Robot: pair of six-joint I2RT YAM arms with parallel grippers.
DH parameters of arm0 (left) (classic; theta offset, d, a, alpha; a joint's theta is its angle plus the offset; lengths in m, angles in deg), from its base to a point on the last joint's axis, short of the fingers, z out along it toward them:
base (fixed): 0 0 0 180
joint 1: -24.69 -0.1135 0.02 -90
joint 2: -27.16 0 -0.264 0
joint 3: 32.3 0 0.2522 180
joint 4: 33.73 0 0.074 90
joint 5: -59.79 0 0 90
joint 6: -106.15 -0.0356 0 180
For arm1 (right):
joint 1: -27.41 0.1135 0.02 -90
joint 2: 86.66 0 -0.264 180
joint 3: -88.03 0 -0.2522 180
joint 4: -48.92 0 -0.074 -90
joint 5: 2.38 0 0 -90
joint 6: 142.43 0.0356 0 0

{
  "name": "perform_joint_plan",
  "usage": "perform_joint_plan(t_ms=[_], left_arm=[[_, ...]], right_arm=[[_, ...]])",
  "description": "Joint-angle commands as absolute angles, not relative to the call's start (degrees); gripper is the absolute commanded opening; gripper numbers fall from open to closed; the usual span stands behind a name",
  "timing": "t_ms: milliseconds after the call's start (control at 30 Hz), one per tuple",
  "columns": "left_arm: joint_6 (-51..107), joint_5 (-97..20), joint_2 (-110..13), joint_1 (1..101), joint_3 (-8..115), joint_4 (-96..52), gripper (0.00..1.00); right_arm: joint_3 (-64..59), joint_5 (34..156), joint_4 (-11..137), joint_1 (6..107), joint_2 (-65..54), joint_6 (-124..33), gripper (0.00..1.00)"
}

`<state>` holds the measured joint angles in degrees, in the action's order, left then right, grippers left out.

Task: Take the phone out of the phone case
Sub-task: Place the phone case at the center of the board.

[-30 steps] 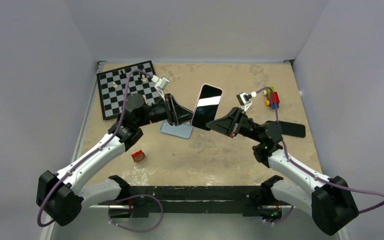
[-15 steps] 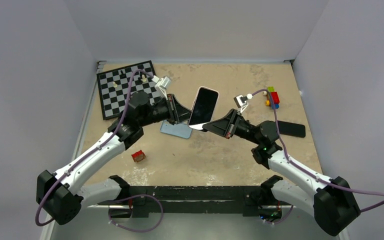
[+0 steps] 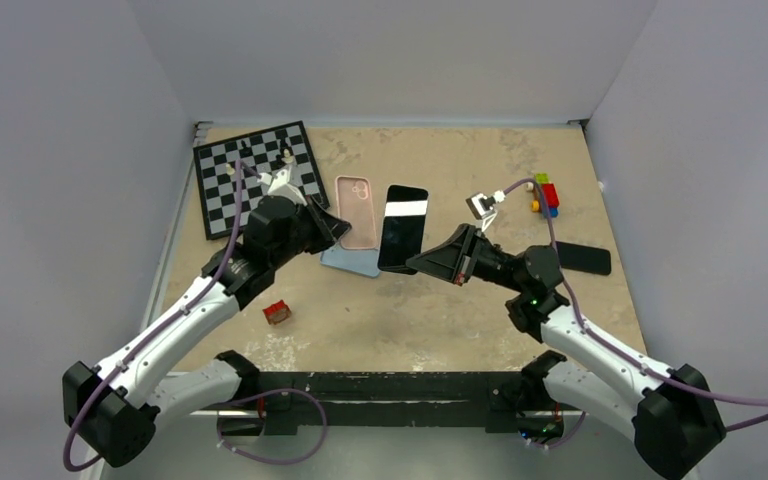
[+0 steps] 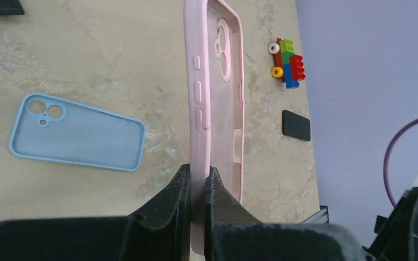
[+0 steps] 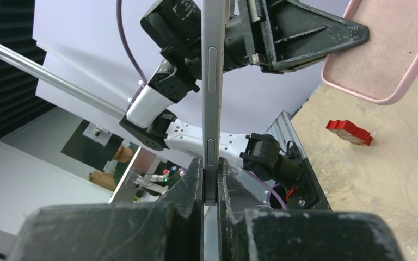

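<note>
Phone (image 3: 401, 227) and case (image 3: 356, 211), apart and side by side, both held aloft with long axes pointing away from the arm bases. The right gripper (image 5: 210, 166) clamps the phone's near end; the left gripper (image 4: 197, 174) pinches the case's near edge. Phone: dark screen, grey edge with side buttons. Case: pink, empty, camera cut-out at the far end. The clamped ends are hidden between the fingers.

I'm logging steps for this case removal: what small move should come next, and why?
Probably lower the left end effector to lay the case on the table: the phone is already out of the pink case, which the left end effector grips separately beside it.
</note>
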<state>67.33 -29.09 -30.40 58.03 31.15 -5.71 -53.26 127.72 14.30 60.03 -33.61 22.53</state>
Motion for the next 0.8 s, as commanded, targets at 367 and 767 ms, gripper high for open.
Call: perform_joint_plan(t_ms=[367, 767], left_arm=[[99.4, -21.1, -37.5, 60.1, 25.2, -11.6, 0.0], [112.3, -13.2, -60.4, 63.9, 34.6, -15.2, 0.0]], right_arm=[[-46.1, 115.5, 39.6, 60.2, -45.1, 7.0, 0.0], [-45.9, 111.2, 48.5, 60.0, -51.2, 4.6, 0.0]])
